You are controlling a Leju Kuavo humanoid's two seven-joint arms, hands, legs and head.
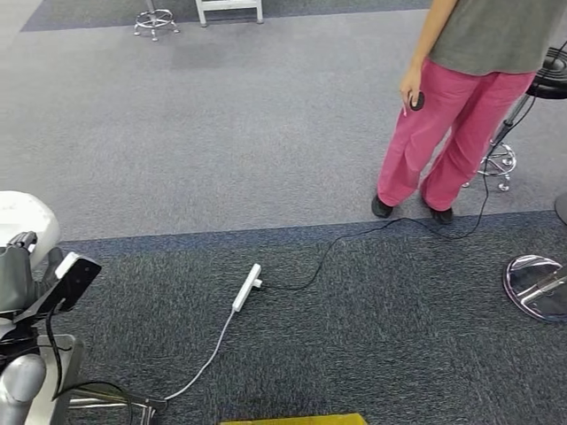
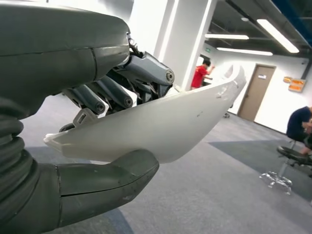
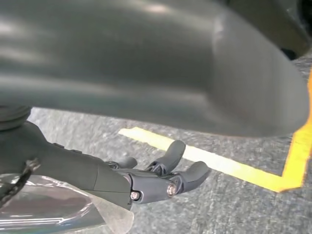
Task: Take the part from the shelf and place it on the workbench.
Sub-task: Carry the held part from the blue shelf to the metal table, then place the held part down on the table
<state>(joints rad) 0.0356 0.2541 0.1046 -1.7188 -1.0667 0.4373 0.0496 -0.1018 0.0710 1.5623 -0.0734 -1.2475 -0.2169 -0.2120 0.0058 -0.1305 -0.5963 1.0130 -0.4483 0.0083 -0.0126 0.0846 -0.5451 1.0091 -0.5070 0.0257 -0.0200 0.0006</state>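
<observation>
The robot's left hand [image 2: 92,122] grips a white curved plastic part [image 2: 158,124], with the thick thumb pressed under the part and the darker fingers [image 2: 110,95] folded over its upper edge. In the head view, the white part [image 1: 23,221] sits at the lower left beside the robot's arm, held above the floor. The right hand [image 3: 147,180] hangs over grey carpet with its fingers loosely extended and apart, holding nothing; a yellow floor line [image 3: 235,168] runs just beyond it.

On the dark carpet [image 1: 375,345] in front of the robot lies a white power strip [image 1: 246,287], its black cable [image 1: 347,237] trailing away toward a person. Further off, on lighter carpet, the person in pink trousers [image 1: 454,133] and a grey top stands holding a small dark object [image 1: 416,101]. A chrome stool base [image 1: 538,285] rests at the right.
</observation>
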